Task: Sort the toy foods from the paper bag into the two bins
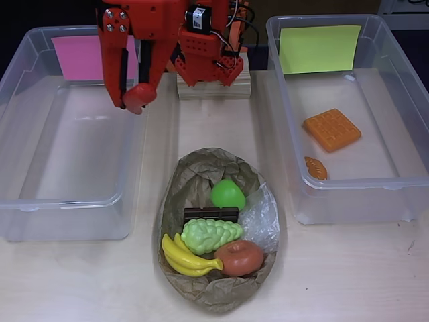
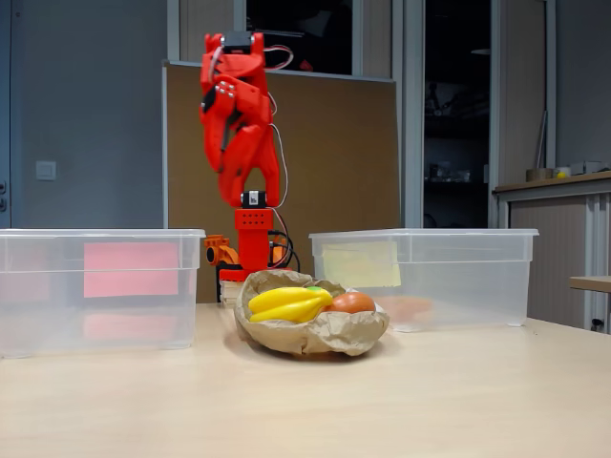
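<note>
Overhead view: the red gripper [image 1: 134, 94], closed on a red item, hangs over the pink-sheet bin's [image 1: 40, 201] far right corner. Bananas [image 1: 188, 258], grapes [image 1: 211, 235], apple [image 1: 228, 194], chocolate bar [image 1: 211, 214] and donut [image 1: 240, 257] crowd the paper bag [image 1: 201, 168]. Waffle [image 1: 332, 129] and croissant [image 1: 316, 168] lie in the yellow-sheet bin [image 1: 295, 194].

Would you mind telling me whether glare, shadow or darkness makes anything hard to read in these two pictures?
Overhead view: even, soft light, with glare on the clear plastic in the paper bag and faint sheen on the bin with the pink sheet. Fixed view: dim room, dark windows behind; the bin with the yellow-green sheet has hazy walls that blur its contents, and the bag casts a soft shadow.
</note>
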